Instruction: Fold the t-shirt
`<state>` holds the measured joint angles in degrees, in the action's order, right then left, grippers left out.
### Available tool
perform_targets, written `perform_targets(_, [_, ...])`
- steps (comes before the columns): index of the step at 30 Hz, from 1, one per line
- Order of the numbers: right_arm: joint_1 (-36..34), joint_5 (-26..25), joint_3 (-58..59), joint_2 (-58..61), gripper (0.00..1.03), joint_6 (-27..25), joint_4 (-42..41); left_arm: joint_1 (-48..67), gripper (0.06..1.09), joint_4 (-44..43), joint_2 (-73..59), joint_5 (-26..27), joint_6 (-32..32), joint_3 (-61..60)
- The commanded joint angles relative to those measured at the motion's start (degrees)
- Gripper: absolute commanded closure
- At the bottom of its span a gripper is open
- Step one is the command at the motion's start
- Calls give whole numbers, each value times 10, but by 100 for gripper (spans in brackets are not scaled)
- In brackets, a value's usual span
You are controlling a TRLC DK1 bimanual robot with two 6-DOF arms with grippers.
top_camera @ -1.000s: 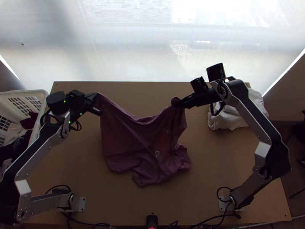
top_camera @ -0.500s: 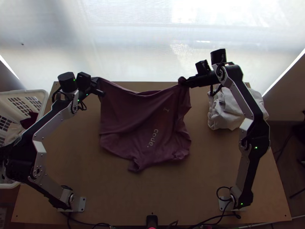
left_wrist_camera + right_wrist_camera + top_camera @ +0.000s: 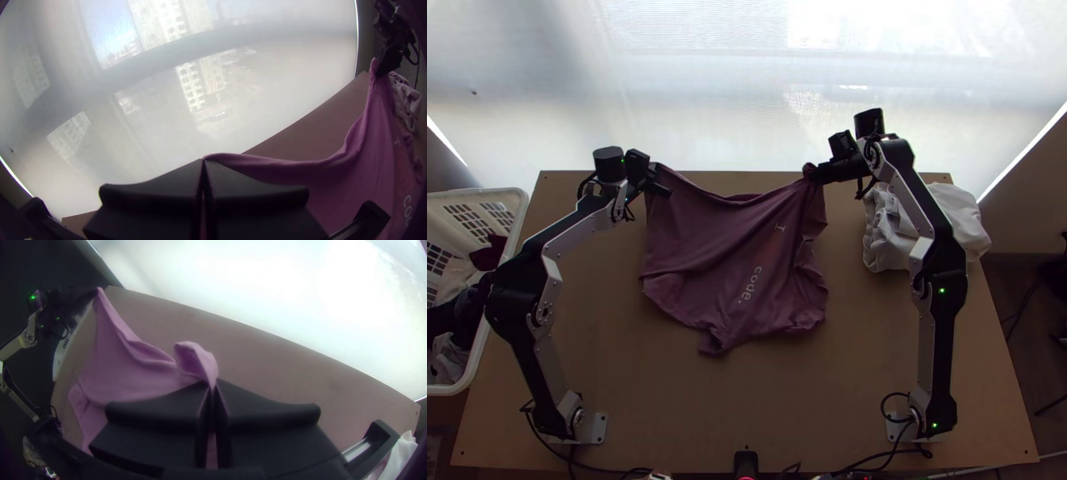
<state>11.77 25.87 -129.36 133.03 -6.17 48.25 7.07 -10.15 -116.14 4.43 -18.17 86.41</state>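
The left tool (image 3: 203, 161) was closed, its two fingers pressed together at the tips on a thin edge of the purple t-shirt (image 3: 727, 256) at that garment's upper left corner, top view. The right tool (image 3: 213, 383) was closed as well, on cloth at the upper right corner, with a small loose flap standing out past its tips. The t-shirt hung between them over the middle of the bench (image 3: 875, 344), its top edge sagging, print facing up, the lower part crumpled, with a short point of cloth sticking out at bottom centre. Step judged to be spreading prior to a first fold. Risks noted: the left grip seemed shallow, so a hard sideways pull could slip that corner free; the sag suggested slack, and lowering without taking it up would probably set a crease across the top. The crumpled lower part might stay tucked beneath if laid down without a drag, giving a crooked fold. Both corners were near the bench's far edge, so laying down too far up the frame could drape cloth over it. White cloth (image 3: 959, 220) lay at right, beyond the right tool; a wide swing might catch it.
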Motion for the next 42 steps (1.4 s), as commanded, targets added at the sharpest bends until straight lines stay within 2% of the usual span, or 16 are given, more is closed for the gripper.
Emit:
perform_targets(1, [9, -33, -8, 25, 100, -2, -18, -2, 105, 9, -66, -21, -9, 63])
perform_targets(3, [12, -33, -12, 29, 95, -2, -22, -2, 99, 22, -73, -21, -9, 81])
perform_targets(4, [13, -33, -12, 30, 90, -2, -21, -2, 92, 29, -76, -22, -9, 88])
perform_targets(5, [14, -34, -12, 31, 86, -2, -21, -2, 78, 37, -77, -22, -9, 96])
perform_targets(6, [14, -34, -12, 31, 78, 1, -21, -2, 49, 51, -76, -22, -9, 104])
perform_targets(7, [15, -35, -12, 32, 67, 3, -19, -1, 10, 58, -74, -21, -9, 109])
perform_targets(10, [16, -35, -11, 29, 54, 6, -5, 0, 10, 62, -64, -21, -8, 107])
perform_targets(11, [16, -35, -10, 28, 44, 9, -2, 0, 10, 63, -60, -21, -8, 105])
perform_targets(13, [16, -39, -11, 26, 13, 11, 10, -2, 10, 63, -53, -21, -8, 104])
perform_targets(14, [16, -43, -11, 24, 4, 11, 15, -5, 10, 63, -49, -21, -8, 105])
perform_targets(20, [18, -45, 15, -52, 4, -5, 87, -28, 10, 67, 90, -10, -23, 37])
perform_targets(26, [71, -53, 227, -211, 5, -70, 96, 26, 11, -8, 355, 47, -246, -301])
perform_targets(29, [118, -106, 348, -292, 5, -105, 95, 27, 11, 29, 456, 91, -332, -409])
perform_targets(35, [211, -190, 572, -422, 5, -141, 49, 32, 11, 66, 647, 131, -479, -574])
perform_targets(40, [285, -256, 679, -486, 5, -149, 14, 1, 11, 67, 709, 181, -599, -651])
perform_targets(42, [309, -277, 700, -505, 5, -149, 1, 4, 11, 73, 730, 189, -602, -660])
